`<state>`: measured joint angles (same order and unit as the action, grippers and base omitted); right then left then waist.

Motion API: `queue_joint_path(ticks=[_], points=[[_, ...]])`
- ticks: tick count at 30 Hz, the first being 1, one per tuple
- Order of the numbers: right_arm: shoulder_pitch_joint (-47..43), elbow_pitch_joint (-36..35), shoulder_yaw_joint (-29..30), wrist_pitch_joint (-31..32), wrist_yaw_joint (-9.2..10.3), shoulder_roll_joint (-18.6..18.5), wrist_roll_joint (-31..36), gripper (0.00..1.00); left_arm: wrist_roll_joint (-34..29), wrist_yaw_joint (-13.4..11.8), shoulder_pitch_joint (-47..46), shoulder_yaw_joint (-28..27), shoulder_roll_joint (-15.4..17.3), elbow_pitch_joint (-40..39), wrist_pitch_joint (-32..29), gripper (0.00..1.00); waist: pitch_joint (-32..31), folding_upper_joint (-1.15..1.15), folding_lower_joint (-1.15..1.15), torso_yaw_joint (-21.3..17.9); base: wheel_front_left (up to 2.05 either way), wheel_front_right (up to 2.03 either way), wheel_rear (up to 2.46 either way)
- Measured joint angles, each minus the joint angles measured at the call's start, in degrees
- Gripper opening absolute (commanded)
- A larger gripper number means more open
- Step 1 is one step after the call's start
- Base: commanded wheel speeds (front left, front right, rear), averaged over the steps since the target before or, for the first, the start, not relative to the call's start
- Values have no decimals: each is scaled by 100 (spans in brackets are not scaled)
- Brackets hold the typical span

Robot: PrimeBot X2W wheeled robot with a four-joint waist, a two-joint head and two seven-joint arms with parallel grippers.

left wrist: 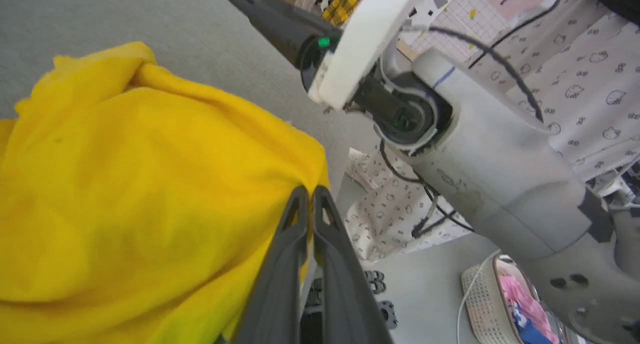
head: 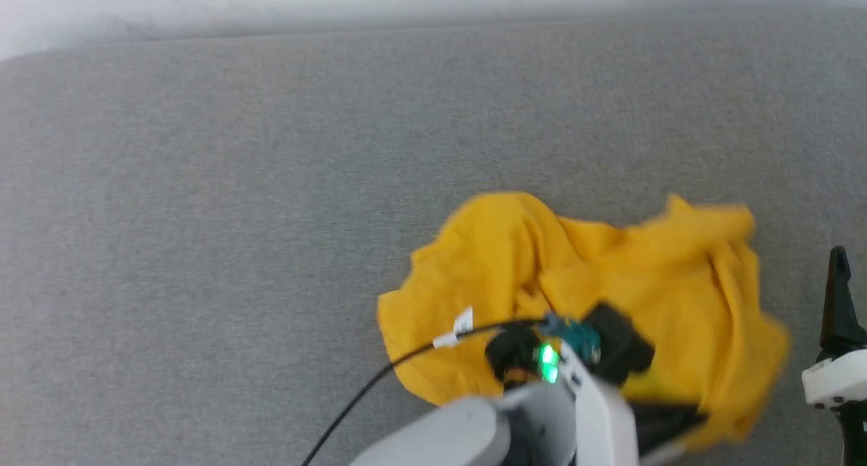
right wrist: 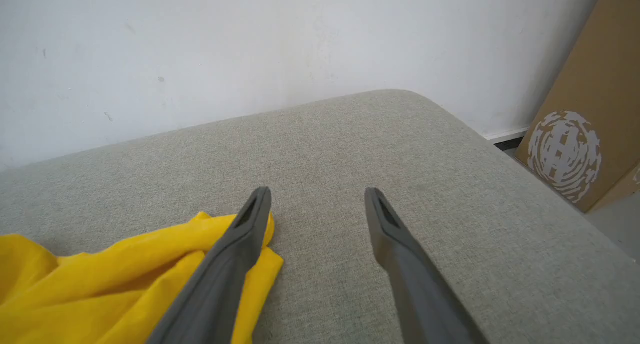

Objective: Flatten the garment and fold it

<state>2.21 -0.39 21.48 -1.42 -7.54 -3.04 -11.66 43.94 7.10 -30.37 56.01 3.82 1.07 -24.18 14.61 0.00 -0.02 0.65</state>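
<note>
Head view: the garment (head: 609, 276) lies crumpled in a yellow heap on the grey upholstered surface (head: 203, 181), right of centre and toward the near edge, with a small white tag (head: 462, 325) showing on its left part. The left arm's pale forearm (head: 542, 418) reaches up from the bottom and covers the heap's near middle, a green light on its wrist and a black cable (head: 379, 378) trailing off to the left. That arm's own jaws are partly in sight here. The right gripper (head: 838, 269) stands at the right edge, just beside the garment and clear of it.

Left wrist view: the left gripper (left wrist: 311, 199) has its jaws pressed together, tips right at the garment's edge above the surface's near side (whether fabric is caught between them I cannot tell). The right arm (left wrist: 475, 149) crosses the upper right. Behind it hangs a white cartoon-print cloth (left wrist: 590, 84), and a basket (left wrist: 475, 289) with pink and blue contents sits on the floor below.

Right wrist view: the right jaws stand wide apart with nothing between them. One finger lies over a corner of the garment at the lower left, the other over bare grey surface. A white wall (right wrist: 250, 49) rises behind, and a cardboard box (right wrist: 590, 109) leans at the right.
</note>
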Motion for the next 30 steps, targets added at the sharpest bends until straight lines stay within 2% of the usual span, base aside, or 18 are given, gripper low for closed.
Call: queue_joint_path(ticks=[4, 5, 6, 11, 15, 18, 21, 23, 25, 30], points=[[-64, -16, -30, 143, 0, 2, 7, 100, 442, -4, 469, 290, 392, -57, -521, 0, -84, 0, 0, 127, 0, 0, 0], [-79, -40, -34, 158, 0, 2, 10, 100, 497, -35, 593, 279, 446, -27, -511, 6, -91, 0, 0, 153, 0, 0, 0], [-99, -65, -34, 190, 0, 1, 10, 100, 442, -104, 661, 275, 481, 5, -441, 100, -92, 0, 0, 177, 0, 0, 0], [-137, -70, -25, 241, 0, 1, 12, 100, 186, -274, 673, 127, 480, 122, 14, 100, -72, 0, 1, 268, 0, 0, 0], [-136, -65, -30, 248, 0, 1, 29, 100, 274, -450, 668, -339, 423, -92, 388, 100, -93, 0, 1, 329, 0, 0, 0], [-135, -52, -76, 248, 0, 1, 31, 100, 80, -836, 526, -913, 512, -248, 851, 100, -117, 0, 1, 353, 0, 0, 0], [-134, -21, -119, 244, 0, 2, 25, 100, -535, -1367, 201, -1369, 848, -200, 1239, 100, -121, 0, 2, 350, 0, 0, 0], [-133, 12, -130, 237, 0, 1, 13, 100, -1138, -1670, -25, -1417, 1248, -4, 1282, 100, -112, 0, 1, 337, 0, 0, 0], [-132, 56, -140, 232, 0, 1, 5, 100, -1350, -1863, -71, -1475, 1489, 224, 1192, 100, -96, 0, 2, 320, 0, 0, 0], [-130, 114, -138, 223, 0, 1, 1, 100, -1079, -1905, -22, -1437, 1475, 561, 686, 100, -35, 0, 2, 277, 0, 0, 0]])
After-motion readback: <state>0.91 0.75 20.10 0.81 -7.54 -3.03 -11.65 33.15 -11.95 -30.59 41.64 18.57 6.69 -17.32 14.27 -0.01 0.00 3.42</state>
